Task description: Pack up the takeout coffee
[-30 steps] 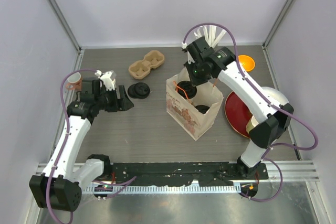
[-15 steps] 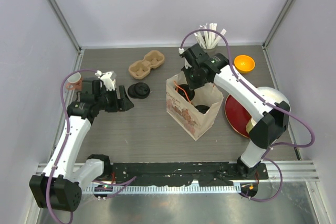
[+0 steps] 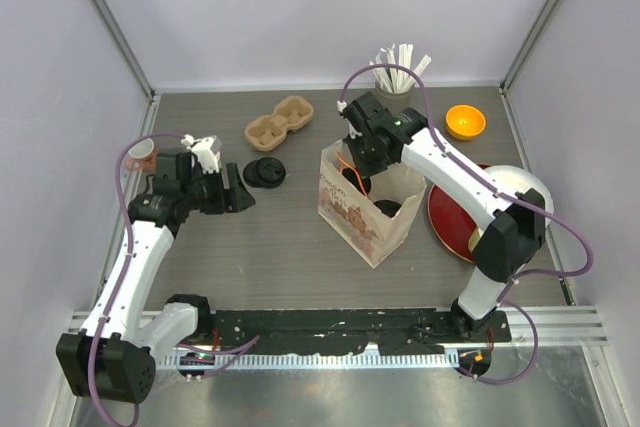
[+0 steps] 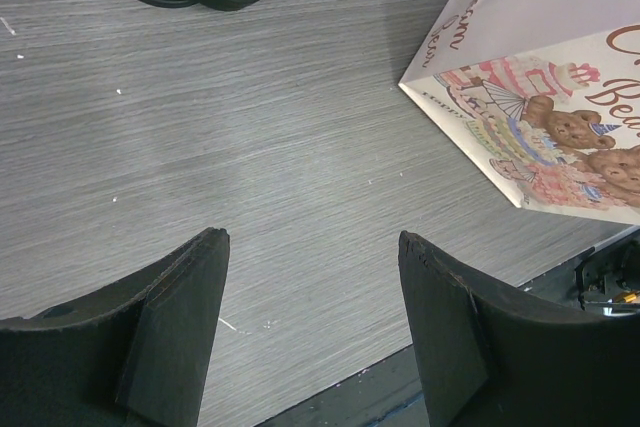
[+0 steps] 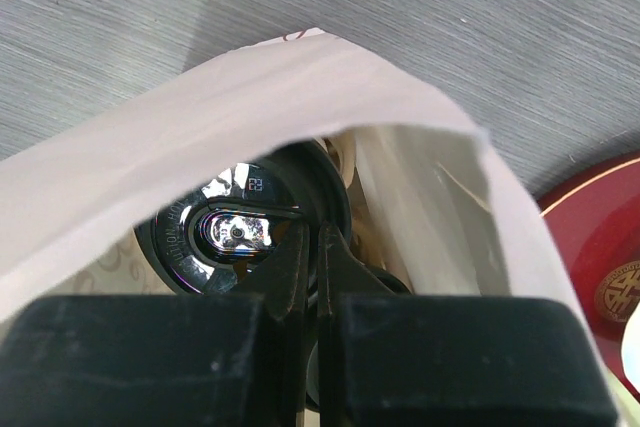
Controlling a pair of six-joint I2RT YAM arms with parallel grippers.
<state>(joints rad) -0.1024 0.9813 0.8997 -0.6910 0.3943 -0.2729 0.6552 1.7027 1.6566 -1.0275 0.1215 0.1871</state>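
The takeout coffee stands inside the printed paper bag, showing only its shiny black lid. A second dark lid lies deeper in the bag. My right gripper hangs in the bag's mouth, fingers shut, their tips over the lid's rim. Whether they pinch the rim I cannot tell. From above, the right gripper is at the bag's back left corner. My left gripper is open and empty over bare table, left of the bag; from above it sits well apart from it.
Spare black lids lie just beyond the left gripper. A cardboard cup carrier is behind them, a pinkish mug at far left. A holder of white sticks, an orange bowl and a red plate flank the bag's right.
My right arm has moved straight down over the bag's opening, and the bag's top has shifted slightly. The left arm has not moved.
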